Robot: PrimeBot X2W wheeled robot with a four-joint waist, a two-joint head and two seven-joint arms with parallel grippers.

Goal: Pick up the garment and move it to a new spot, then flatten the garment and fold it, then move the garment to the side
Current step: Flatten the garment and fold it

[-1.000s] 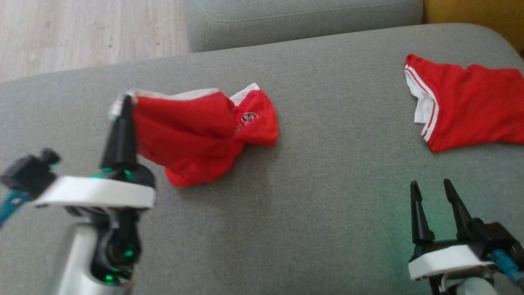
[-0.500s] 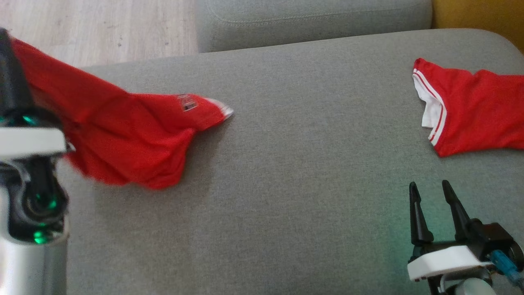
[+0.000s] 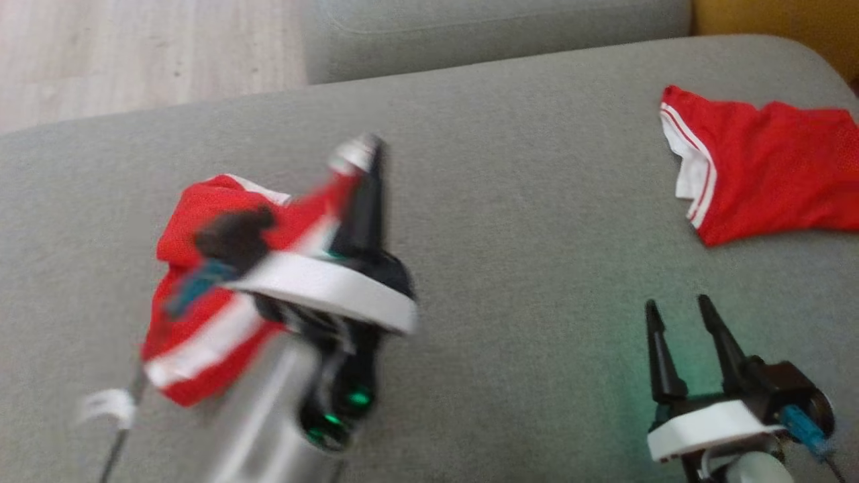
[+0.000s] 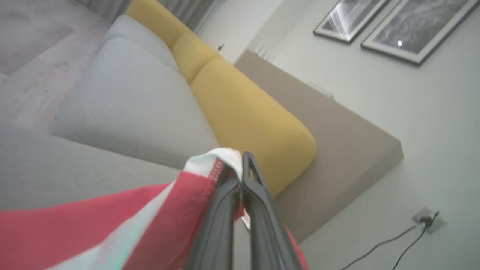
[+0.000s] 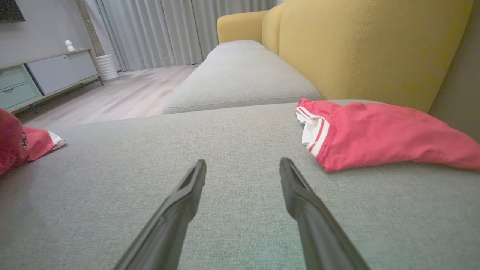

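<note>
Clenching the white-trimmed edge of the red garment [image 3: 194, 221], the left jaws hold it raised over the near left part of the grey sofa cushion [image 3: 510, 235]. The cloth hangs down and to the left of them, with a white stripe across it. A small dark emblem on the garment, caught in the right wrist view, is too blurred to read. The right jaws stand spread and grasp nothing, low over the near right of the cushion. A second red garment [image 3: 772, 168] with white striped trim lies at the far right, near the yellow backrest [image 5: 375, 48]. Around the sofa are a pale wood floor [image 3: 134, 54], grey curtains [image 5: 168, 30], a low sideboard [image 5: 45, 75] and two framed pictures [image 4: 375, 26] on the wall.
</note>
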